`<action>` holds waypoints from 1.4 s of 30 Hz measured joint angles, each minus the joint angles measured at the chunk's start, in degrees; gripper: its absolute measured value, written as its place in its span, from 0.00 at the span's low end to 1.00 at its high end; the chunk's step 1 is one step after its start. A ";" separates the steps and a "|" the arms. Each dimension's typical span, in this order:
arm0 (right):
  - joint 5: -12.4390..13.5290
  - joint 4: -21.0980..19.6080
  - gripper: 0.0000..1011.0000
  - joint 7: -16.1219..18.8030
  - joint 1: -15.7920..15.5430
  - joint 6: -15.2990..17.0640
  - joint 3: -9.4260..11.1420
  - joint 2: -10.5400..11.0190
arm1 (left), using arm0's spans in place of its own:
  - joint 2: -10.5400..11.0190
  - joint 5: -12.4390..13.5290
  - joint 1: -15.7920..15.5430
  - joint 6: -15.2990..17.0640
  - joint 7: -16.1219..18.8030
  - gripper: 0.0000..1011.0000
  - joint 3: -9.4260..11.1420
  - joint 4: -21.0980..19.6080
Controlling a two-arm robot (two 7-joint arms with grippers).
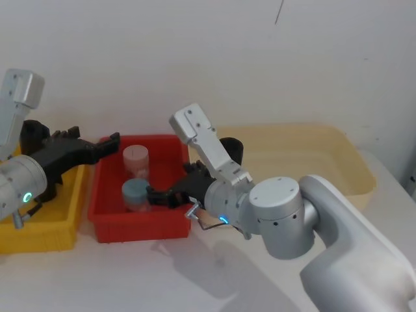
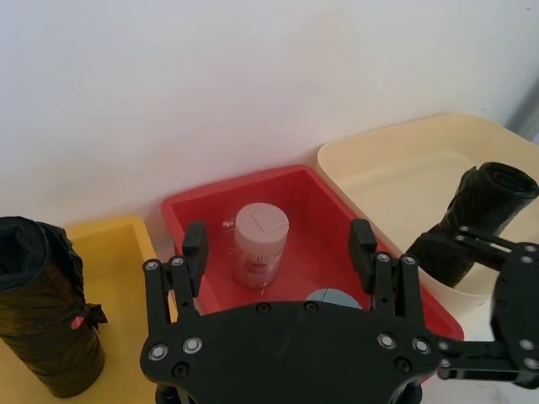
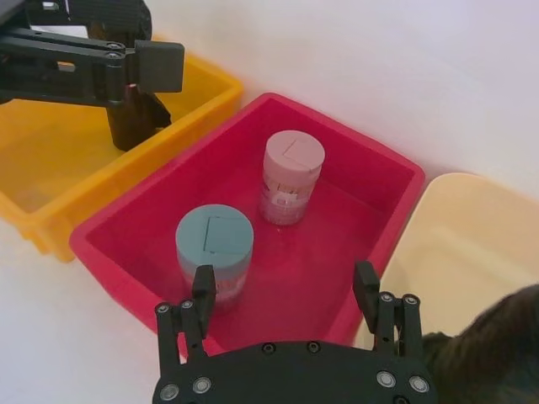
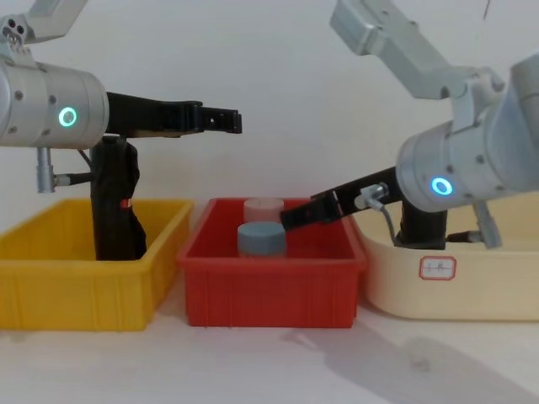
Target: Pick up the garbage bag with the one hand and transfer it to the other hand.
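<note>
1. Head view: a garbage bag [image 1: 231, 149] stands in the cream bin [image 1: 351, 156], partly hidden behind the right arm, and nothing grips it. The left gripper [image 1: 107, 145], on the green-ringed arm, hovers where the yellow bin [image 1: 39, 237] meets the red bin [image 1: 140, 227], well apart from the bag. The right gripper [image 1: 156, 195], on the blue-ringed arm, reaches over the red bin just beside the blue-lidded jar [image 1: 135, 194].
2. Left wrist view: the left gripper [image 2: 279, 244] has its fingers spread wide with nothing between them. Beyond it the pink-lidded jar [image 2: 261, 244] stands in the red bin. One garbage bag [image 2: 497, 189] leans in the cream bin off to one side. The lumpy black roll [image 2: 46, 311] with the red mark sits in the yellow bin, and it is a garbage bag too and may be the target.
3. Right wrist view: the right gripper [image 3: 284, 286] is also spread and empty, over the red bin's near wall. A crinkled black edge of the garbage bag [image 3: 497, 345] lies close by the wrist, against the cream bin.
4. Chest view: the left gripper [image 4: 226, 122] hangs high above the bins, and the right gripper [image 4: 293, 219] dips toward the red bin. A dark column [image 4: 418, 227] behind the right arm is probably one bag, resting in its bin. Judged from this, neither the pick nor the handover is done. The left gripper has yet to reach a bag, close on it, lift it and pass it across.
</note>
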 joint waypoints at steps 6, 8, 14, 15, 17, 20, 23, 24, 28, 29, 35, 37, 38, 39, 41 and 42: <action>-0.38 2.92 0.99 0.00 1.09 -0.68 -0.48 -1.62 | 0.00 0.00 0.00 0.00 0.00 0.99 0.00 0.00; -0.42 3.14 0.99 0.01 1.16 -0.74 -0.53 -1.74 | 0.00 0.00 0.00 0.00 0.00 0.99 0.00 0.00; -0.92 5.80 0.99 0.38 2.16 -1.18 -1.40 -3.29 | 0.00 0.00 0.00 0.00 0.00 0.99 0.00 0.00; -1.01 6.01 0.99 0.45 2.24 -1.20 -1.50 -3.40 | 0.00 0.00 0.00 0.00 0.00 0.99 0.00 0.00; -1.20 6.68 0.99 0.70 2.49 -1.22 -1.86 -3.74 | 0.00 0.00 0.00 0.00 0.00 0.99 0.00 0.00; -1.43 7.37 0.99 0.94 2.70 -1.23 -2.23 -4.08 | 0.00 0.00 0.00 0.00 0.00 0.99 0.00 0.00; -1.73 8.29 0.99 1.26 3.05 -1.25 -2.64 -4.58 | 0.00 0.00 0.00 0.00 0.00 0.99 0.00 0.00; -1.80 8.46 0.99 1.32 3.13 -1.26 -2.71 -4.69 | 0.00 0.00 0.00 0.00 0.00 0.99 0.00 0.00; -2.07 9.49 0.99 1.51 3.59 -1.47 -2.98 -5.19 | 0.00 0.00 0.00 0.00 0.00 0.99 -0.01 0.00; -2.19 9.87 0.99 1.63 3.76 -1.61 -3.05 -5.39 | 0.00 0.00 0.00 0.00 0.00 0.99 0.00 0.00; -2.43 11.13 0.99 1.78 4.32 -1.96 -3.14 -6.12 | 0.00 0.00 0.00 0.00 0.00 0.99 0.00 0.00; -2.50 11.71 0.99 1.79 4.54 -2.15 -3.08 -6.44 | 0.00 0.00 0.00 0.00 0.00 0.99 0.00 0.00; -2.51 11.87 0.99 1.79 4.60 -2.19 -3.06 -6.52 | 0.00 0.00 0.00 0.00 0.00 0.99 0.00 0.00; -2.53 12.02 0.99 1.81 4.66 -2.22 -3.02 -6.62 | 0.00 0.00 0.00 0.00 0.00 0.99 0.00 0.00; -2.53 12.57 0.99 1.88 4.86 -2.27 -2.82 -6.99 | 0.00 0.01 0.00 0.00 0.00 0.99 0.00 0.00; -2.53 12.57 0.99 1.88 4.86 -2.27 -2.82 -6.99 | 0.00 0.01 0.00 0.00 0.00 0.99 0.00 0.00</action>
